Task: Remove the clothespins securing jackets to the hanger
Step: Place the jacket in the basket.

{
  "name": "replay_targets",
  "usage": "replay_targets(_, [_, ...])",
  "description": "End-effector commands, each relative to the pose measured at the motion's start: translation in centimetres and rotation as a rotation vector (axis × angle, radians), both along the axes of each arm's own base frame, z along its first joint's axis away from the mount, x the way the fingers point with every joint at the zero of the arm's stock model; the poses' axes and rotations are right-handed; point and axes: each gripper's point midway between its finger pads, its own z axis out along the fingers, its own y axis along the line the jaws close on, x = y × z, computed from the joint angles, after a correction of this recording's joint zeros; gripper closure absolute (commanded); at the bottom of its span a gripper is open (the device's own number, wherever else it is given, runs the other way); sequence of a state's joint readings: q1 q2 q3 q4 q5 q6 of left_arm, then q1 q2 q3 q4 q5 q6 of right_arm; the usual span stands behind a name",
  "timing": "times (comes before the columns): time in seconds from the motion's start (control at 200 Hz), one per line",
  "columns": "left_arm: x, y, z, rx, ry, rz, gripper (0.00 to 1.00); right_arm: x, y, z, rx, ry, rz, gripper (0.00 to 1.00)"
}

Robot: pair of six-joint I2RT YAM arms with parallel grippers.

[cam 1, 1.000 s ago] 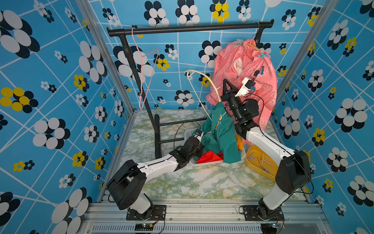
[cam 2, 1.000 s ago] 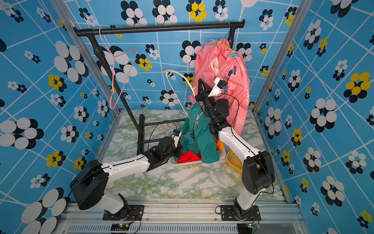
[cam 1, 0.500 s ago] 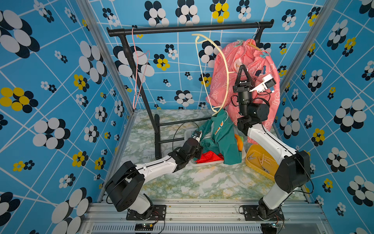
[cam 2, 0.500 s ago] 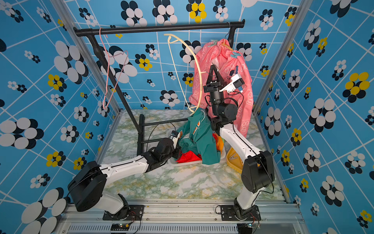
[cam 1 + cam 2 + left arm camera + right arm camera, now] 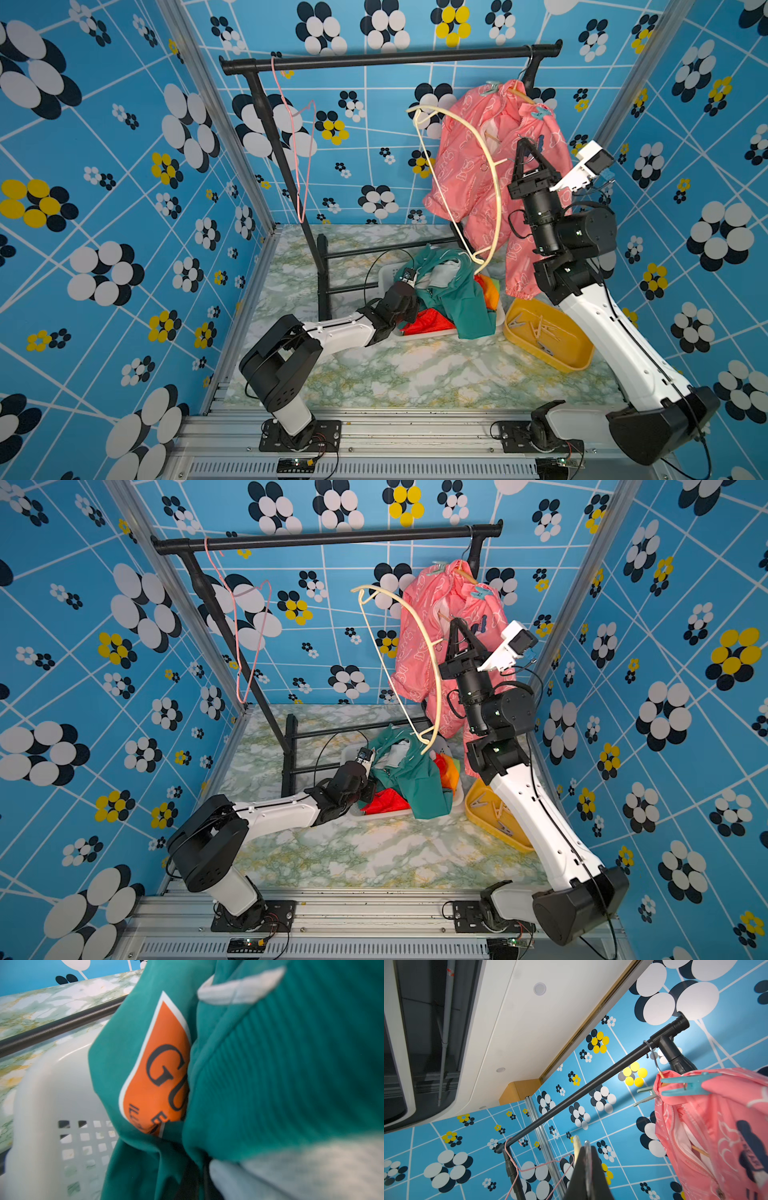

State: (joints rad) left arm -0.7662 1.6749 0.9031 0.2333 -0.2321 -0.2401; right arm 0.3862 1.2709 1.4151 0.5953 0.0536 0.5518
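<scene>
The right gripper (image 5: 524,146) is raised, clamped shut on the hook of a bare cream hanger (image 5: 498,208) beside the pink jacket (image 5: 461,166), which hangs from the rail (image 5: 395,57) with teal clothespins (image 5: 685,1084) on its shoulders. The left gripper (image 5: 410,298) is closed, low in the white basket (image 5: 41,1095) against the green jacket (image 5: 457,295); whether it pinches cloth is unclear. Loose clothespins (image 5: 536,328) lie in the yellow tray (image 5: 579,354).
</scene>
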Motion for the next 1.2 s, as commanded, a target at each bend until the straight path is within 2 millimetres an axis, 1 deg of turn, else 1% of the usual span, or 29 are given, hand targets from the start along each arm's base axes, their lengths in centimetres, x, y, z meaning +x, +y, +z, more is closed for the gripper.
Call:
replay_targets(0.0, [0.9, 0.7, -1.3, 0.044, 0.039, 0.013, 1.00, -1.1, -1.4, -2.2, -0.149, 0.094, -0.124, 1.00])
replay_targets(0.055, [1.7, 0.5, -0.9, 0.053, 0.030, 0.012, 1.00, -1.6, -1.9, -3.3, -0.207, 0.125, -0.164, 1.00])
replay_targets(0.175, [3.6, 0.6, -0.1, 0.126, 0.001, 0.034, 1.00, -3.6, -3.1, -4.7, -0.300, 0.154, -0.232, 1.00])
replay_targets(0.23, [3.9, 0.6, 0.6, 0.166, -0.016, 0.050, 1.00, -4.4, -3.8, -5.5, -0.335, 0.170, -0.261, 1.00])
replay_targets(0.25, [3.9, 0.6, 1.1, 0.181, -0.030, 0.056, 0.93, -4.7, -4.0, -5.8, -0.346, 0.174, -0.274, 1.00])
replay_targets(0.305, [3.7, 0.7, 2.8, 0.217, -0.084, 0.068, 0.70, -5.6, -5.0, -6.4, -0.365, 0.187, -0.316, 1.00])
replay_targets(0.345, [3.2, 0.6, 4.4, 0.232, -0.130, 0.068, 0.58, -6.4, -5.7, -6.7, -0.377, 0.188, -0.346, 1.00])
replay_targets(0.355, [3.1, 0.5, 5.1, 0.230, -0.146, 0.067, 0.49, -6.5, -5.8, -6.9, -0.381, 0.192, -0.353, 1.00])
replay_targets(0.37, [2.8, 0.5, 5.9, 0.232, -0.165, 0.067, 0.42, -6.8, -6.1, -6.9, -0.382, 0.192, -0.364, 1.00])
replay_targets(0.38, [2.7, 0.5, 6.5, 0.233, -0.179, 0.065, 0.36, -6.9, -6.2, -6.9, -0.382, 0.193, -0.369, 1.00])
replay_targets(0.405, [2.1, 0.3, 7.8, 0.232, -0.210, 0.057, 0.25, -7.4, -6.6, -7.0, -0.386, 0.194, -0.385, 1.00])
replay_targets(0.475, [0.7, -0.1, 11.6, 0.216, -0.287, 0.036, 0.14, -8.2, -7.3, -7.3, -0.403, 0.199, -0.411, 1.00])
replay_targets(0.545, [-0.5, -0.2, 15.1, 0.182, -0.343, 0.010, 0.07, -9.0, -7.8, -7.5, -0.416, 0.198, -0.433, 1.00])
replay_targets(0.6, [-1.3, -0.3, 17.4, 0.141, -0.368, -0.007, 0.05, -9.6, -8.4, -7.7, -0.418, 0.199, -0.458, 1.00])
replay_targets(0.68, [-2.2, -1.0, 20.0, 0.065, -0.392, -0.063, 0.01, -10.4, -9.2, -7.7, -0.417, 0.198, -0.489, 1.00])
replay_targets(0.705, [-2.3, -1.5, 20.7, 0.036, -0.400, -0.085, 0.00, -10.5, -9.4, -7.8, -0.416, 0.198, -0.496, 1.00])
replay_targets(0.75, [-2.5, -2.5, 21.6, -0.008, -0.407, -0.134, 0.01, -11.0, -9.7, -7.6, -0.413, 0.193, -0.505, 1.00])
replay_targets(0.805, [-2.4, -4.0, 22.3, -0.045, -0.400, -0.194, 0.00, -11.4, -9.9, -7.6, -0.412, 0.191, -0.512, 1.00])
replay_targets(0.934, [-1.6, -8.4, 22.5, -0.092, -0.369, -0.330, 0.00, -12.2, -10.5, -7.8, -0.411, 0.198, -0.525, 1.00])
replay_targets(1.004, [-1.9, -10.5, 22.5, -0.138, -0.357, -0.412, 0.01, -12.7, -10.8, -8.0, -0.411, 0.202, -0.536, 1.00])
replay_targets(1.084, [-2.5, -12.3, 22.4, -0.185, -0.321, -0.499, 0.01, -13.3, -11.4, -8.1, -0.407, 0.207, -0.553, 1.00])
replay_targets(1.124, [-2.5, -12.8, 22.1, -0.198, -0.302, -0.519, 0.00, -13.7, -11.7, -8.1, -0.402, 0.206, -0.561, 1.00])
replay_targets(1.194, [-1.9, -13.4, 20.7, -0.207, -0.257, -0.529, 0.00, -14.2, -12.0, -8.2, -0.392, 0.200, -0.566, 1.00])
